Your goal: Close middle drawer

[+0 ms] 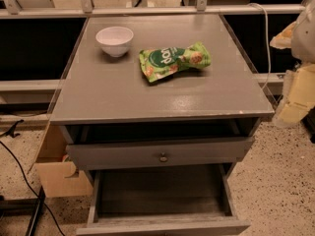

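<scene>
A grey cabinet [162, 90] stands in the centre. Its middle drawer [162, 226] is pulled far out at the bottom of the view. The inside is empty, and the knob on its front is out of sight below the frame edge. Above it, the slim top drawer [123, 154] with a small round brass knob [163, 157] stands slightly out, with a dark gap over it. My gripper [295, 100] is a blurred white and yellow shape at the right edge. It is beside the cabinet's right side and well apart from the drawers.
A white bowl [114, 40] and a green snack bag [173, 60] lie on the cabinet top. A cardboard box [55, 173] stands left of the cabinet. Black cables [19, 173] run over the speckled floor. A white cable [268, 43] hangs at the back right.
</scene>
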